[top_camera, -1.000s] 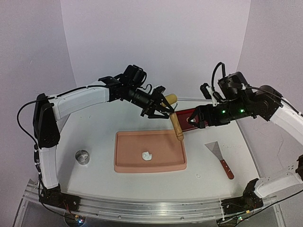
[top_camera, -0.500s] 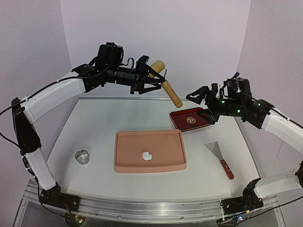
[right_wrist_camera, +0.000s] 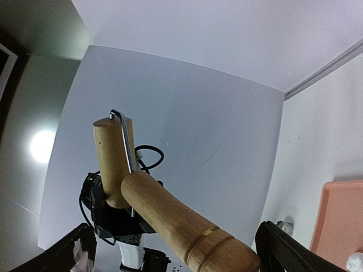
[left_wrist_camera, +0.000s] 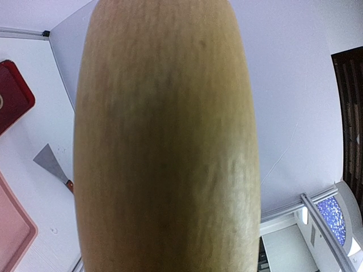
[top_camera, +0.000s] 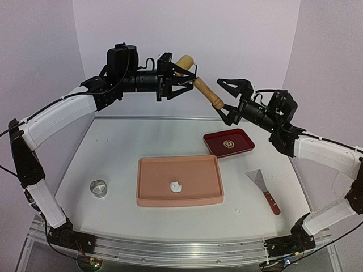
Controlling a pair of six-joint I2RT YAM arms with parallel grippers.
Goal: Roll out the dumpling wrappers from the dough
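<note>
Above the table, the top external view shows both arms raised high. The left claw [top_camera: 190, 81] is clamped on the thick body of a tan wooden rolling pin [top_camera: 201, 85], which slants down to the right in mid-air. The right claw [top_camera: 222, 97] stands wide, one finger on either side of the pin's thin lower handle; whether they touch it I cannot tell. Below, a small white lump of dough [top_camera: 176, 186] lies in the rectangular salmon-pink tray [top_camera: 148, 199], near its middle. A small dark red tray [top_camera: 228, 141] sits beyond it to the right. A metal scraper with a reddish wooden handle [top_camera: 264, 190] lies near the right edge and a small metal ring [top_camera: 99, 187] stands well to the left.

From the left wrist, the rolling pin [left_wrist_camera: 164, 141] fills nearly everything and hides the fingers. Only slivers of the red tray [left_wrist_camera: 12, 96], the scraper [left_wrist_camera: 52, 163] and the pink tray [left_wrist_camera: 11, 235] show at the left edge.

From the right wrist, the handle end of the pin [right_wrist_camera: 170, 221] lies between the spread black fingers [right_wrist_camera: 286, 255], with the left claw [right_wrist_camera: 113, 218] gripping it behind. The pink tray [right_wrist_camera: 337, 221] and the dough [right_wrist_camera: 356, 262] peek in at the right.

A second ago the pin hung low over the pink tray's far rim and the right claw hovered by the red tray; both have since risen, and the right claw has opened slightly wider.
</note>
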